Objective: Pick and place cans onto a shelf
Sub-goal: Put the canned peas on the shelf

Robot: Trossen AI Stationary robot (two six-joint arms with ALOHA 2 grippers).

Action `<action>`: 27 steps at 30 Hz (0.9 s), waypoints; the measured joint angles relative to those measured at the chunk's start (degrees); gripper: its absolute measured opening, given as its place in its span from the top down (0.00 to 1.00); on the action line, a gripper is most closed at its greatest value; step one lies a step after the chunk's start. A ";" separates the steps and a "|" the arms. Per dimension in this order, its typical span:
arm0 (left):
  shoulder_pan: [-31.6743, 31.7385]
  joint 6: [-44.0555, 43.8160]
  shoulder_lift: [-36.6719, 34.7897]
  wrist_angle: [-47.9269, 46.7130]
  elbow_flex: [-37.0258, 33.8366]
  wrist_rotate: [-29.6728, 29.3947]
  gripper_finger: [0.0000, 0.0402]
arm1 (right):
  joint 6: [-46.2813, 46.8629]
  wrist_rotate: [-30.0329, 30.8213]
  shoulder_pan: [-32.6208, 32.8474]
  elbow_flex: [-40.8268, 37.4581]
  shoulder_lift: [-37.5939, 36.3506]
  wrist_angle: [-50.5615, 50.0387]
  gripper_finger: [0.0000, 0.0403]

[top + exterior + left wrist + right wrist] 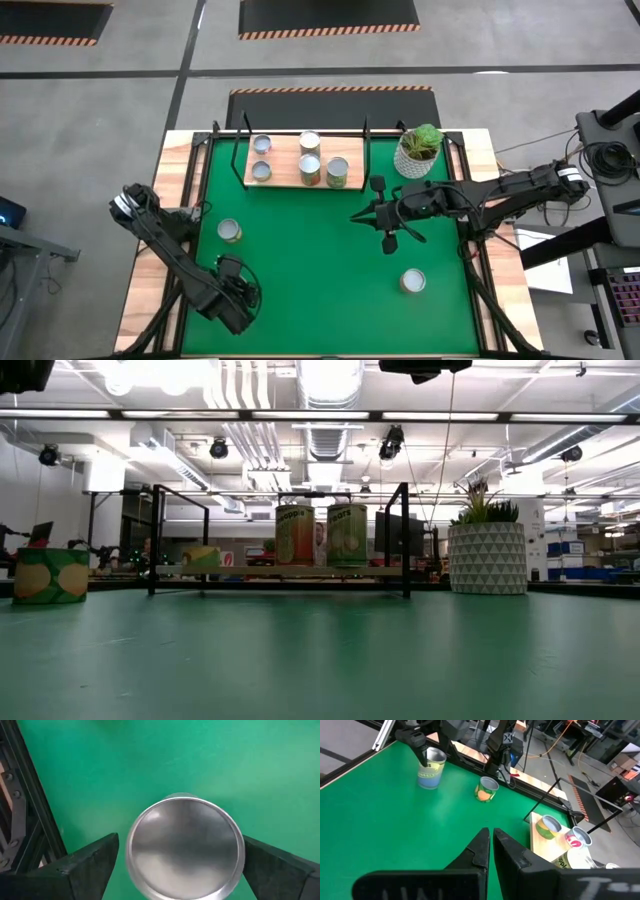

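A can (185,847) with a shiny silver top stands upright on the green mat near the table's near left corner. My left gripper (180,851) points down over it, open, one finger on each side of its rim without touching it. The right wrist view shows this can (430,769) with a blue and yellow label, below the left fingers (418,741). In the high view my left gripper (237,297) hides the can. Two more cans (229,231) (412,281) stand on the mat. Several cans (310,168) stand on the wooden shelf (285,160) at the far side. My right gripper (358,216) hovers shut above mid-mat.
A white pot with a green plant (420,150) stands right of the shelf. Black frame rails (30,805) run along the mat's left edge close to my left gripper. Open green mat (320,260) lies between the two arms.
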 joint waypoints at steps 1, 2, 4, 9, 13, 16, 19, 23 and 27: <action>0.00 0.01 0.24 0.04 -0.11 0.02 0.10 | 0.00 0.00 0.00 0.00 0.00 0.02 0.97; 0.00 0.06 0.37 0.24 -0.12 0.04 0.12 | 0.00 0.00 0.00 0.00 0.00 0.01 0.97; 0.00 0.95 0.47 0.22 0.28 0.05 0.17 | -0.02 0.00 0.00 0.00 0.00 -0.05 0.97; 0.74 3.49 0.51 -0.71 3.05 0.07 0.26 | -0.64 0.03 0.00 0.00 -0.36 -1.01 0.97; 3.03 10.72 0.58 -0.99 7.63 -3.50 0.26 | -0.57 0.06 0.00 0.00 -2.22 -3.13 0.97; 5.98 18.37 0.58 -0.90 13.10 -10.76 0.24 | 0.43 0.06 0.00 0.00 -4.18 -5.22 0.97; 9.39 28.82 0.69 -1.49 19.99 -17.63 0.18 | 1.52 0.03 0.01 -0.28 -6.06 -6.23 0.97; 14.11 43.68 0.89 -3.54 28.56 -25.79 0.17 | 1.45 -0.37 0.02 -2.20 -8.33 -6.23 0.97; 18.77 57.11 0.89 -5.47 34.62 -31.42 0.23 | 0.87 -0.42 0.02 -4.28 -11.40 -5.99 0.97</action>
